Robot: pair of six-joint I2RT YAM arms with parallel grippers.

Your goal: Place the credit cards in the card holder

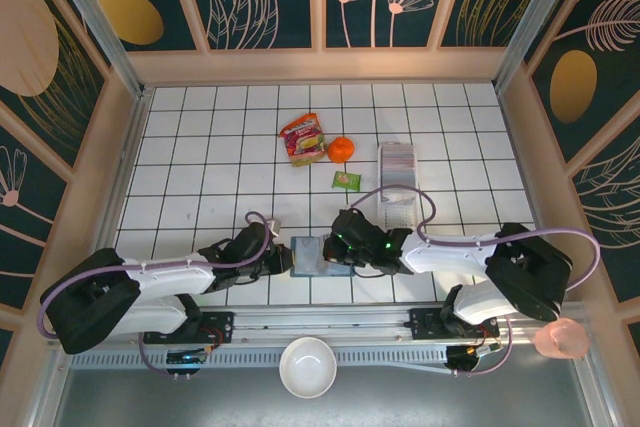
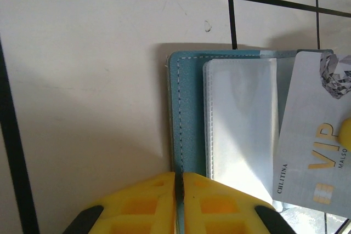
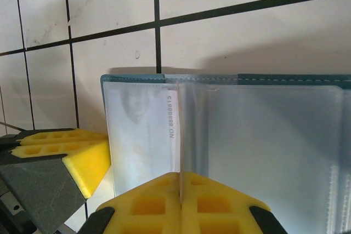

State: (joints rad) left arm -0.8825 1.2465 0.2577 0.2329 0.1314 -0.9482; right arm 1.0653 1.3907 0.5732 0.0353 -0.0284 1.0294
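Left hand (image 2: 178, 176) pinching card holder (image 2: 187, 108) edge, right hand (image 3: 180, 176) pinching credit card (image 2: 312, 135), bare tiles (image 2: 82, 80) leftward

Left arm (image 1: 165, 275): forearm lies low and runs right toward the centre. Left gripper (image 2: 178, 193): yellow fingers (image 2: 145, 206) pressed almost together, jaws clamped on the edge of the card holder (image 2: 189, 135).

Right arm (image 1: 450, 250): folded at the elbow, forearm runs left toward the centre. Right gripper (image 3: 181, 193): jaws closed on a credit card (image 2: 312, 146), which stands edge-on between them.

The two grippers face each other, close together.
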